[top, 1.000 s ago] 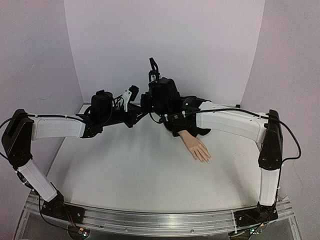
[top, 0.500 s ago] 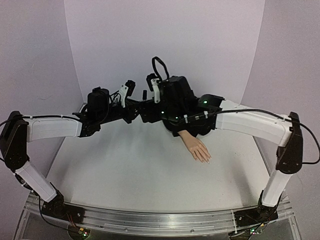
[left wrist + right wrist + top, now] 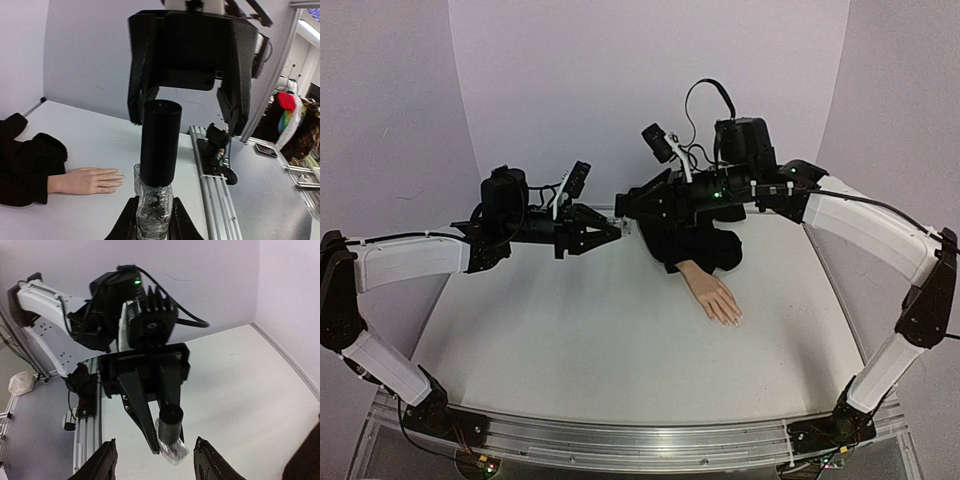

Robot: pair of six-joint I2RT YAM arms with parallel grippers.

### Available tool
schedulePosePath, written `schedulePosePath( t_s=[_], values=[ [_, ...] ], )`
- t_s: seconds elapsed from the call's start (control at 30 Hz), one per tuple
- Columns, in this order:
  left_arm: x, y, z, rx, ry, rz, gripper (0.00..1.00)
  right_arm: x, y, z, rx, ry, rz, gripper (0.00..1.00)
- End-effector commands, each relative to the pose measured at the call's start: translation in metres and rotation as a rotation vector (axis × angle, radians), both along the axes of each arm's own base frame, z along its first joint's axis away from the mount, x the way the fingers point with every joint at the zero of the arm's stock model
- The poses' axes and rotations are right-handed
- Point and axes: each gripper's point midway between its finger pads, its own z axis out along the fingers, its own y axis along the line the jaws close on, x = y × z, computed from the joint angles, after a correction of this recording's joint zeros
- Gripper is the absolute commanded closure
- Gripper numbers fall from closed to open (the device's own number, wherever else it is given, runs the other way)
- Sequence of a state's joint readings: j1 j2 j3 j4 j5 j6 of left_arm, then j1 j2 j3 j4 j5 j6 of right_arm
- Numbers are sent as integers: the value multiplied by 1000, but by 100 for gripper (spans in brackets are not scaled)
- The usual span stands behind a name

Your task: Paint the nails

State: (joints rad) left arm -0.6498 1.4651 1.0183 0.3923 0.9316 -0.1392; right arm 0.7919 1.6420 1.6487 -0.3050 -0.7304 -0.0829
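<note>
My left gripper (image 3: 610, 228) is shut on a small clear bottle (image 3: 154, 212) with a tall black cap (image 3: 160, 142) and holds it in the air. My right gripper (image 3: 628, 208) is open and empty, facing the cap head-on, its fingers (image 3: 136, 90) spread to either side and just short of it. In the right wrist view the bottle (image 3: 174, 450) sits between my open fingertips (image 3: 106, 460). The peach mannequin hand (image 3: 713, 294) lies palm down on the table with a black sleeve (image 3: 705, 245). Its pale nails (image 3: 732, 319) point to the near right; they also show in the left wrist view (image 3: 119, 176).
Purple backdrop walls (image 3: 650, 90) close the table at the back and sides. An aluminium rail (image 3: 620, 440) with the arm bases runs along the near edge. Coloured clutter (image 3: 292, 120) lies beyond the table.
My right arm has risen and swung to the right, its gripper turning to face the left gripper's bottle. My left gripper has reached further right with the bottle. The mannequin hand has not moved.
</note>
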Motion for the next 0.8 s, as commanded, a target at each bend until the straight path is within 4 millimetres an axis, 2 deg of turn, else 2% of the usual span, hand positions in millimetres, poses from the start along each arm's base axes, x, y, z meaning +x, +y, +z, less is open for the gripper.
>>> schedulePosePath(
  t_s=[0.0,0.1,0.47,0.53,0.63,0.77],
  values=[
    [-41,7,24,-46,-16,-218,100,-26,12,28,99,5,248,52],
    [-44,7,23,-44,-8,-243,100,-28,18,27,109,39,292,54],
    [-44,6,25,-48,-16,-255,100,-30,26,19,111,108,351,77],
    [-41,5,26,-50,-16,-244,100,-29,26,17,109,112,352,81],
    [-36,5,32,-60,-24,-210,100,-28,27,11,100,112,345,98],
    [-22,4,38,-72,-34,-121,100,-25,28,-3,77,117,326,100]
  ],
)
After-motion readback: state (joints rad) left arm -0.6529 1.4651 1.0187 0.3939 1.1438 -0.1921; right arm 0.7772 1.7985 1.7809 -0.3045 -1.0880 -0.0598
